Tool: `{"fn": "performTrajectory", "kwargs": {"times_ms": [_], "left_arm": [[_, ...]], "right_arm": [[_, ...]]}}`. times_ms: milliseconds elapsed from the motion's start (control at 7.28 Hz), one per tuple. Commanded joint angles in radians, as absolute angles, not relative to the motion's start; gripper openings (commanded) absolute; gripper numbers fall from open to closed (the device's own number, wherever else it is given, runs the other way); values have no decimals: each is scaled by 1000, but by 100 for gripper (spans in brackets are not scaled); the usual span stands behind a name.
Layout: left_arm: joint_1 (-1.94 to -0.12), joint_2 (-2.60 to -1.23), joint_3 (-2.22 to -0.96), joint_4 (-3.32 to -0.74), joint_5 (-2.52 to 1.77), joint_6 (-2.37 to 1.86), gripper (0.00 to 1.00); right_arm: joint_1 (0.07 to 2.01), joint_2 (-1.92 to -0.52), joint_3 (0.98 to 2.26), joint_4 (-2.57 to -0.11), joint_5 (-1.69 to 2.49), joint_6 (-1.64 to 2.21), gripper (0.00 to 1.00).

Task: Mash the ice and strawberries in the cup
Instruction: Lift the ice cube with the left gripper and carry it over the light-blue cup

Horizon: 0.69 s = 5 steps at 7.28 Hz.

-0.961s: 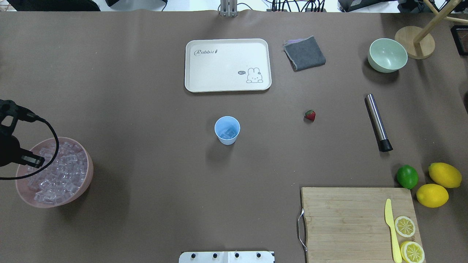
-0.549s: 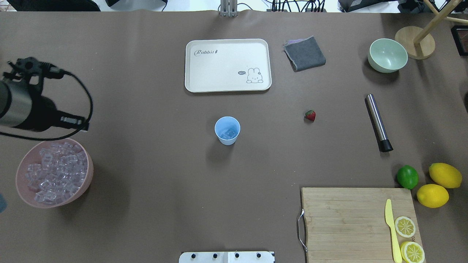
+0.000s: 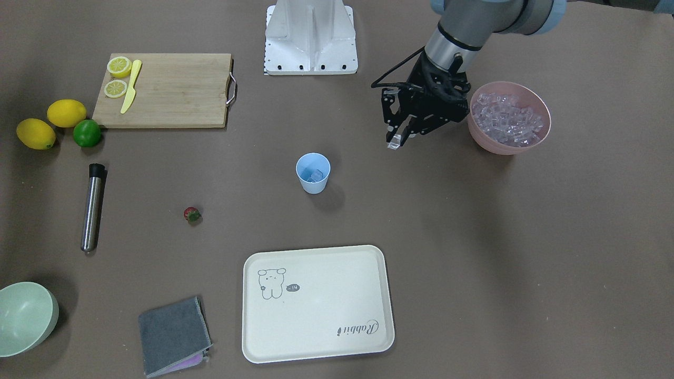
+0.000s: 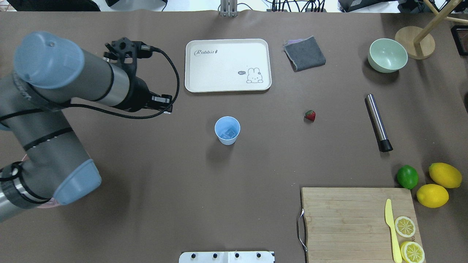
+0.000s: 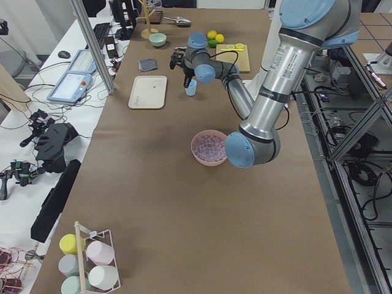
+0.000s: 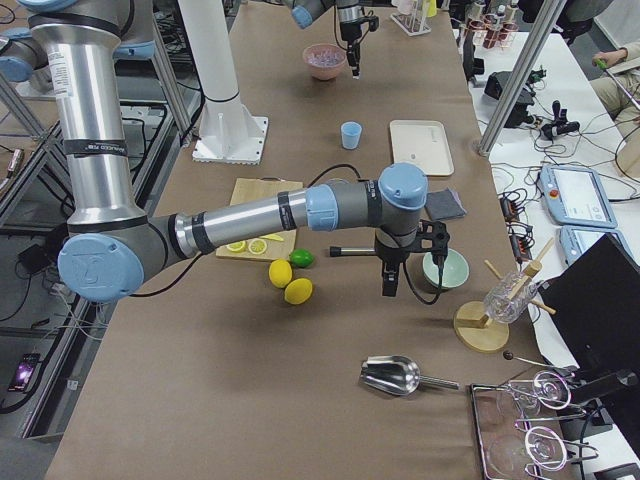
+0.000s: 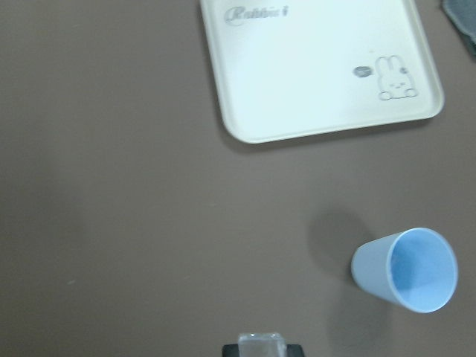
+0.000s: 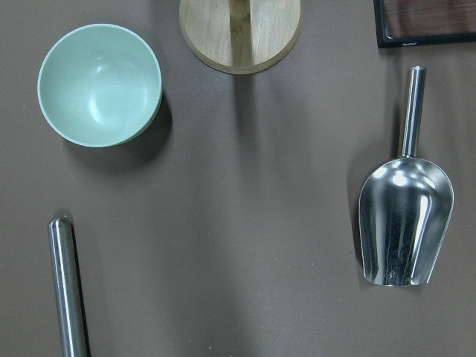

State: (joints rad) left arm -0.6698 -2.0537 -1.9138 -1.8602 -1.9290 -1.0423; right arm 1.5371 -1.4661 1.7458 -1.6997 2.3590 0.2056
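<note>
While the left arm swings away from the pink bowl [image 3: 505, 149], over which its gripper hung one second ago, the left gripper [image 3: 399, 136] now stands above bare table between that bowl and the cup [image 4: 227, 142], still short of the cup. Its fingers are pressed onto one clear ice cube [image 3: 393, 142]. The left wrist view confirms the cube at the fingertips, with the cup ahead and off to one side. This change indicates a transfer in progress: one more cube is probably bound for the cup, so ice loading is judged unfinished.

The remaining ice [image 3: 506, 118] fills the pink bowl, a heap of small clear cubes with a faint purple cast.

The cup has not moved. It stands upright near the table's centre. It is light blue, tapered and has no handle, with a few cubes visible at its bottom and ample room above them.

The strawberry [image 4: 310, 115] also lies where it did, on bare table well apart from the cup. It is tiny and red, with a green top. It is not yet in the cup, so mashing cannot begin.

The steel muddler [image 4: 378, 122] lies flat farther right, untouched.

The right gripper [image 6: 389, 285] hangs near the pale green bowl; it is spread wide open.
</note>
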Motion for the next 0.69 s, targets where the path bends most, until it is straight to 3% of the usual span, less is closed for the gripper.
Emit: {"fn": "performTrajectory", "kwargs": {"times_ms": [0,549], "left_arm": [[-559,-2112,-1768,-2063,-1806,-1106,0],[-468,-2196,-1685,-2068,-1727,-1132,0]], "right_arm": [[1537,-1465,1744,-1700,2359,206,100],[1534,-1465,1744,-1700,2359,218,100]]}}
